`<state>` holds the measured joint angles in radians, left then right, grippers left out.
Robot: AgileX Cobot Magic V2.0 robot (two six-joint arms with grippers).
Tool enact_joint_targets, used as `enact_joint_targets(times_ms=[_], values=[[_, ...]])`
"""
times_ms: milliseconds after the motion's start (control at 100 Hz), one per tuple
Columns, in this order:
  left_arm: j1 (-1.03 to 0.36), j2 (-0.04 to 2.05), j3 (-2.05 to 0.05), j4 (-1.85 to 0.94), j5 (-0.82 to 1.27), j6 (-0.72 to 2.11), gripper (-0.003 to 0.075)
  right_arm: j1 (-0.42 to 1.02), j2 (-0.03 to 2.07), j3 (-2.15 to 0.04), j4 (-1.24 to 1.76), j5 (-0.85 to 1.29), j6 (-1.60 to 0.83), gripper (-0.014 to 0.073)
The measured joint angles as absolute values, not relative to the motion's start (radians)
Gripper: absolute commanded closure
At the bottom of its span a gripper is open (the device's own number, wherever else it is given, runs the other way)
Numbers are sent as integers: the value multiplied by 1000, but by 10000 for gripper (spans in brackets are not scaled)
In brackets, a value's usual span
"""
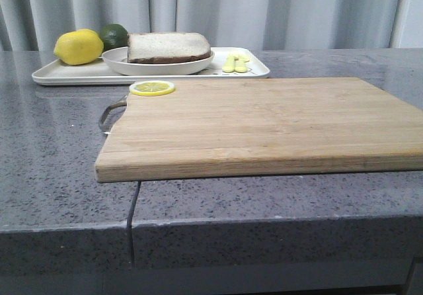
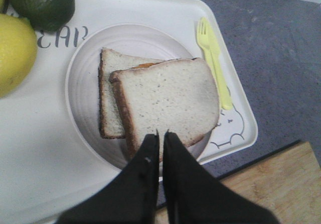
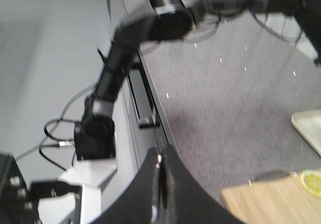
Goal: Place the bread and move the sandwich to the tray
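Observation:
The sandwich [image 1: 168, 47] lies on a round white plate [image 1: 119, 60], which stands on the white tray [image 1: 66, 75] at the back left. In the left wrist view the top bread slice [image 2: 168, 98] lies askew over a lower slice [image 2: 111, 96], with a sliver of orange between them. The plate [image 2: 83, 91] and the tray [image 2: 30, 148] show there too. My left gripper [image 2: 161, 132] is shut and empty, above the near edge of the sandwich. My right gripper [image 3: 159, 151] is shut and empty, over the counter's edge. Neither gripper shows in the front view.
A lemon [image 1: 78, 47] and an avocado [image 1: 114, 36] sit on the tray's left end, and a yellow fork and knife [image 1: 236, 63] on its right. A wooden cutting board [image 1: 264, 126] with a lemon slice [image 1: 152, 88] fills the counter's middle. The left arm [image 3: 125, 38] shows blurred in the right wrist view.

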<state>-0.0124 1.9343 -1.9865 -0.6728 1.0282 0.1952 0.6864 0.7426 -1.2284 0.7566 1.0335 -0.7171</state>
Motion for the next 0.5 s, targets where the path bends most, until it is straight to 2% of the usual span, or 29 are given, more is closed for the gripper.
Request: enact_joint_targets(times_ms=[500], values=[[-12, 1641, -1972, -673, 1118, 228, 740, 686, 399, -759, 551, 803, -706, 662]])
